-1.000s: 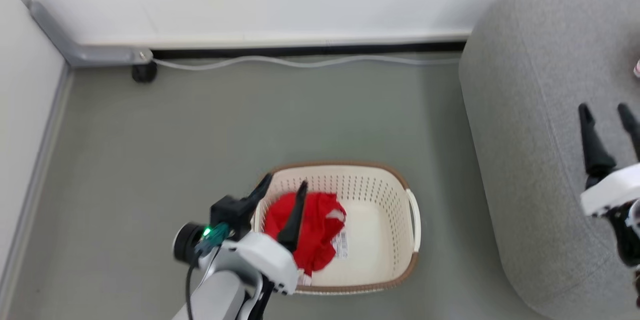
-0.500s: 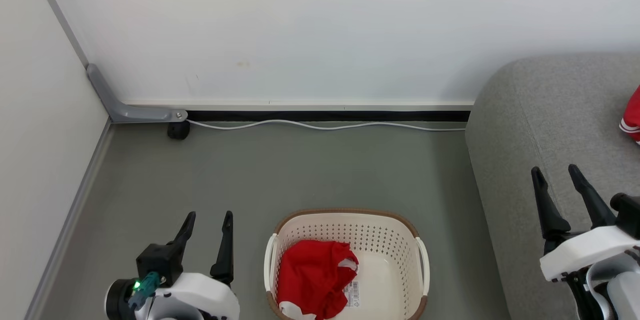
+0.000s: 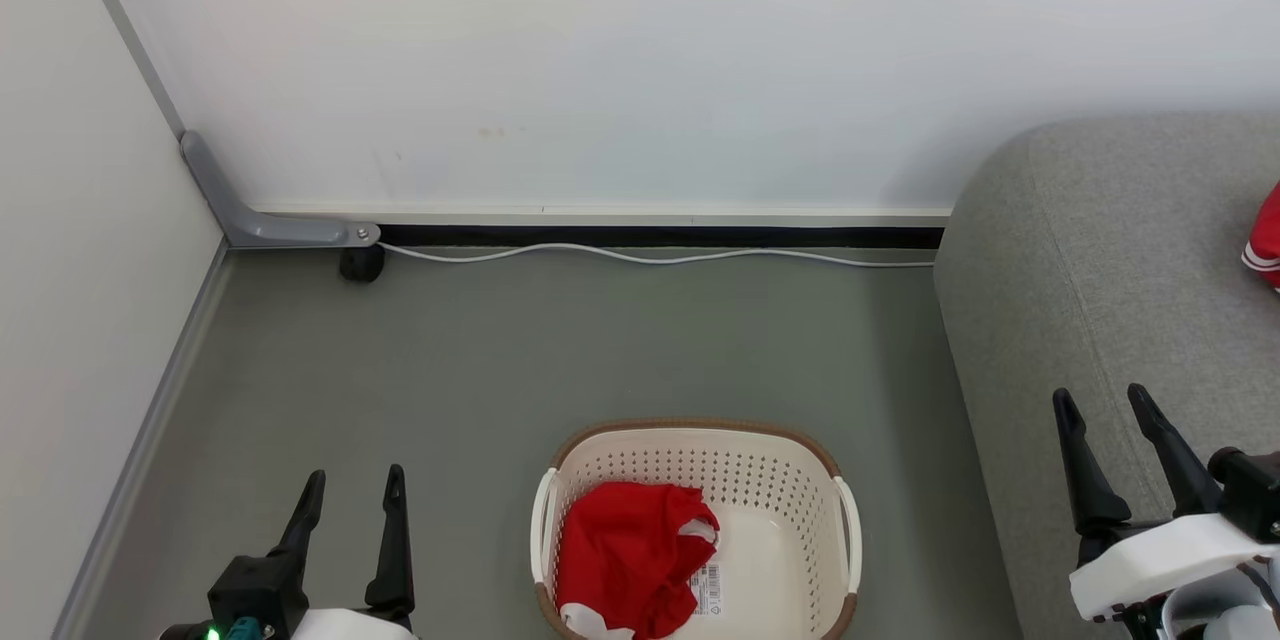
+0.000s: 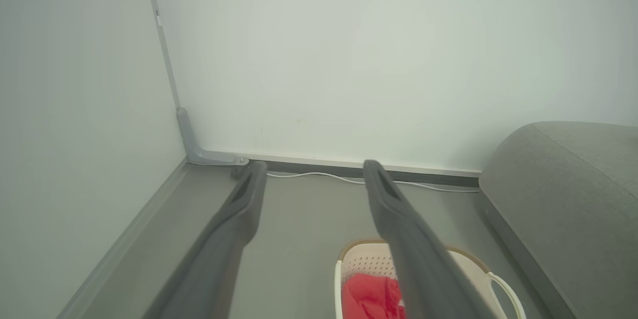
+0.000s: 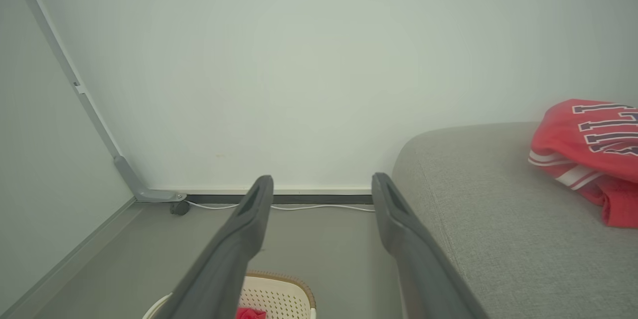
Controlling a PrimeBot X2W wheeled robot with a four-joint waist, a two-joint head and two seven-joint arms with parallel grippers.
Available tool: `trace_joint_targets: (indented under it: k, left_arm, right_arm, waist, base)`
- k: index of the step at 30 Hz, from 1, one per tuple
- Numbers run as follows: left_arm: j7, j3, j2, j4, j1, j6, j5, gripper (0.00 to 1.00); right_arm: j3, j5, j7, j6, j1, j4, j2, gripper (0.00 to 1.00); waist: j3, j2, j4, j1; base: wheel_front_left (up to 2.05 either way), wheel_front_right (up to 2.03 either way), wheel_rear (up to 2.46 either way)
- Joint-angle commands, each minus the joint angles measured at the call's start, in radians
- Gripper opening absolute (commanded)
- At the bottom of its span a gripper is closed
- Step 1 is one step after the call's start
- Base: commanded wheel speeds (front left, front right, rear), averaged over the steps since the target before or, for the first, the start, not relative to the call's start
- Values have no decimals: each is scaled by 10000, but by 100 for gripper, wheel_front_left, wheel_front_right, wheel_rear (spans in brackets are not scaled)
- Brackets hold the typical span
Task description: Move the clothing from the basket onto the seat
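Note:
A red garment with white trim [image 3: 630, 560] lies bunched in the left half of the cream basket [image 3: 780, 505], which stands on the grey floor at the bottom middle. Another red jersey [image 5: 588, 154] with striped trim lies on the grey seat [image 3: 1090, 250] at the right; its edge [image 3: 1265, 240] shows in the head view. My left gripper [image 3: 355, 485] is open and empty, left of the basket over bare floor. Open too, my right gripper [image 3: 1100, 400] hovers over the seat's front left edge, holding nothing. From the left wrist the basket [image 4: 471, 264] and clothing [image 4: 371, 296] lie below the fingers.
A white wall runs across the back with a black skirting strip and a white cable [image 3: 650, 257] along the floor. A grey bracket and a black caster [image 3: 361, 263] sit in the left corner. A side wall [image 3: 80, 320] closes the left.
The head view has risen and pulled back. My left gripper has come away from the garment in the basket and now stands empty to the basket's left. The right gripper stays open.

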Motion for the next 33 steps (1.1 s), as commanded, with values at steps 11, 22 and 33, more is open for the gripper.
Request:
trace_joint_targets:
  k: [11, 22, 33]
  left_arm:
    - [-92, 186, 15, -524, -226, 63, 22, 100]
    - [-92, -45, 14, -625, -169, 208, -81, 100]
    - [-92, -81, 13, -586, -227, 199, -91, 100]
  right_arm:
    - [108, -154, -118, 33, -250, -279, -172, 100]
    - [214, -22, -118, 33, -319, -178, -220, 100]
    - [165, 28, -118, 33, -356, -181, -232, 100]
  waist:
    - [173, -1, -79, 0]
    - [227, -1, -253, 0]
    - [280, -1, -242, 0]
  base:
    - [0, 0, 0]
    - [0, 0, 0]
    - [0, 0, 0]
